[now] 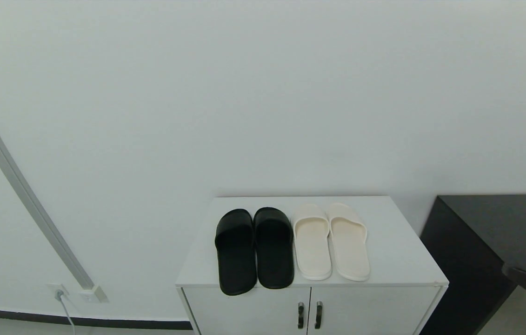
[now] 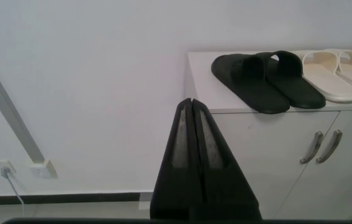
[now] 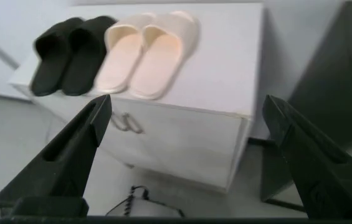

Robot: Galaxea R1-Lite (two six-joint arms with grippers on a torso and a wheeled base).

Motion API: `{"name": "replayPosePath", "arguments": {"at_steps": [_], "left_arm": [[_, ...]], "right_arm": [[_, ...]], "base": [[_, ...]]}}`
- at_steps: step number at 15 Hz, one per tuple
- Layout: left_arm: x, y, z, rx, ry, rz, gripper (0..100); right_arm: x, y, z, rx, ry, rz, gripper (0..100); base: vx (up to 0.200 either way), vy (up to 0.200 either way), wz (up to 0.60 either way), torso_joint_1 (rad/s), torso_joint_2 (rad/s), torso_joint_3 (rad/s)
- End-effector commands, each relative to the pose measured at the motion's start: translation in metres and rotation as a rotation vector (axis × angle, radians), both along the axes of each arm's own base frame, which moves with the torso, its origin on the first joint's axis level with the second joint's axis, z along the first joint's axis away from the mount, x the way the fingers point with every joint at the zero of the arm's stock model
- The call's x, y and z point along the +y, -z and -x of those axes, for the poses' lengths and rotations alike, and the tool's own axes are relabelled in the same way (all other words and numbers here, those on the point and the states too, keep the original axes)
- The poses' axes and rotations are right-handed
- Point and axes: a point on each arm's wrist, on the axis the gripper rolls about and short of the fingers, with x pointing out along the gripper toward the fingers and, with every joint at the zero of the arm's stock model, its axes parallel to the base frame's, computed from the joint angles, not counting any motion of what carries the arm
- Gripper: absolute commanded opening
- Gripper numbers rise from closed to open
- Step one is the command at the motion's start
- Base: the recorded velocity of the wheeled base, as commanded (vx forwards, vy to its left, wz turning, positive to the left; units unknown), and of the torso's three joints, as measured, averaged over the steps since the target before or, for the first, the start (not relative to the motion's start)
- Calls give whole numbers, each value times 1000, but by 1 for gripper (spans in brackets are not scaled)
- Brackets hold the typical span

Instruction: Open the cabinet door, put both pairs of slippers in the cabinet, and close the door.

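Note:
A white cabinet (image 1: 397, 251) stands against the wall with both doors closed. Its two dark handles (image 1: 309, 315) meet at the middle. On its top lie a black pair of slippers (image 1: 253, 249) on the left and a cream pair (image 1: 330, 242) on the right, toes to the wall. My left gripper (image 2: 192, 102) is shut and empty, held left of the cabinet (image 2: 256, 143) and below the black slippers (image 2: 266, 78). My right gripper (image 3: 185, 109) is open wide, in front of the cabinet (image 3: 225, 56) and off its right side, with the cream slippers (image 3: 144, 53) beyond it.
A black table (image 1: 500, 232) stands close to the cabinet's right side. On the left wall are a slanting grey conduit (image 1: 16, 181) and a socket with a plug (image 1: 58, 293). A cable (image 3: 144, 202) lies on the floor before the cabinet.

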Motion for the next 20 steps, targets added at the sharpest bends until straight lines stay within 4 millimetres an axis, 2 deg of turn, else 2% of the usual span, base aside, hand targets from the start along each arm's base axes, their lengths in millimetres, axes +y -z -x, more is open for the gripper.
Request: {"name": "replayPosePath", "arguments": {"at_steps": [1, 4, 5, 7, 11, 15, 20], "left_arm": [[0, 0, 0, 0, 0, 0, 0], [0, 0, 0, 0, 0, 0, 0], [0, 0, 0, -1, 0, -2, 0], [0, 0, 0, 0, 0, 0, 0], [0, 0, 0, 0, 0, 0, 0], [0, 0, 0, -1, 0, 0, 0], [0, 0, 0, -1, 0, 0, 0]], "right_arm": [[57, -4, -30, 92, -75, 23, 100], [99, 4, -44, 131, -82, 9, 100], [106, 8, -46, 131, -79, 21, 100], [145, 28, -63, 119, -35, 29, 100], [186, 68, -96, 98, 41, 59, 100], [205, 101, -128, 60, 153, 81, 100], [215, 131, -185, 6, 259, 73, 100]], "base": [[0, 0, 0, 0, 0, 0], [0, 0, 0, 0, 0, 0], [0, 0, 0, 0, 0, 0], [0, 0, 0, 0, 0, 0], [0, 0, 0, 0, 0, 0], [0, 0, 0, 0, 0, 0], [0, 0, 0, 0, 0, 0]]}}
